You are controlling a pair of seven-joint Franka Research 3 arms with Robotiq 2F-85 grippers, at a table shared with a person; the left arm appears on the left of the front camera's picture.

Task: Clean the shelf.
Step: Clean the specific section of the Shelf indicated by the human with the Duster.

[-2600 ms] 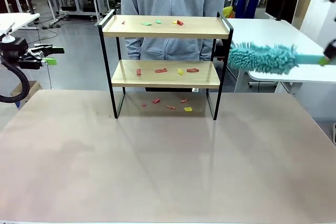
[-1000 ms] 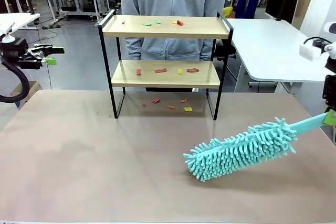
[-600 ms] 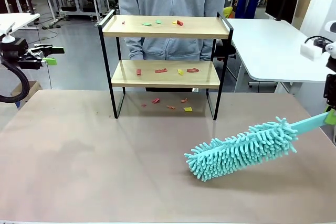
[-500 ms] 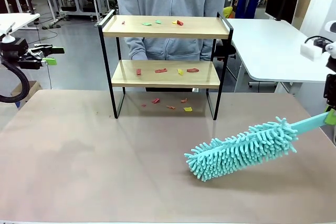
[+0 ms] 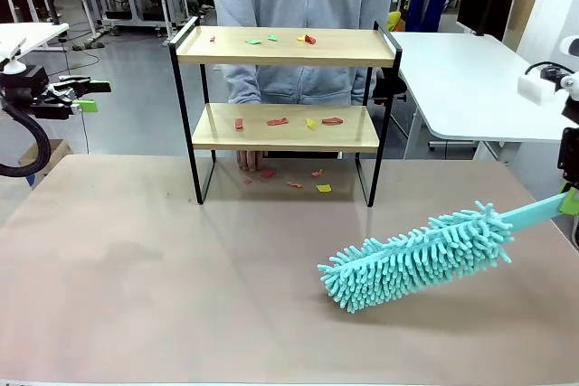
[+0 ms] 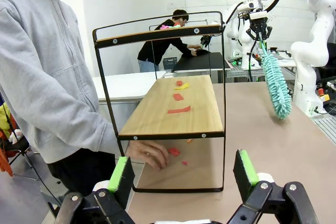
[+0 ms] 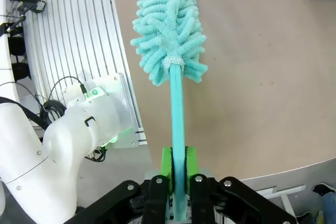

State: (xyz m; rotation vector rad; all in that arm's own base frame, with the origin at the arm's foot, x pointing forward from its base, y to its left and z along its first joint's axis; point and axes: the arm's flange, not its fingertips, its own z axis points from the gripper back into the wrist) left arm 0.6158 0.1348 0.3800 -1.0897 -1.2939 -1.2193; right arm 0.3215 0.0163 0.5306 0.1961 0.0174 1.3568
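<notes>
right gripper [image 5: 568, 202] cut off at right edge, clamped on teal duster [image 5: 416, 258] handle. left gripper [image 5: 88, 97] wide open, empty, far left. shelf [image 5: 280, 47] upper centre on tabletop [image 5: 181, 296]: two wood boards, black frame, coloured scraps [image 5: 309, 40] on both. person's hand [image 5: 251, 161] partly hidden under lower board.

**Duster down, hand in under the shelf**

Brings the teal duster [image 5: 412, 259] down from mid-air beside the right post of the shelf [image 5: 285, 47], where it hung level, to low over the near right of the bench [image 5: 136, 296], slanted with the fluffy tip lowest. Carries the right pincer [image 5: 569, 202] down the picture's right edge with it, clamped on the handle. Puts the person's hand [image 5: 251, 160], earlier behind the shelf, under the lower board and onto the bench, just beside the red scraps [image 5: 269, 173].
</notes>
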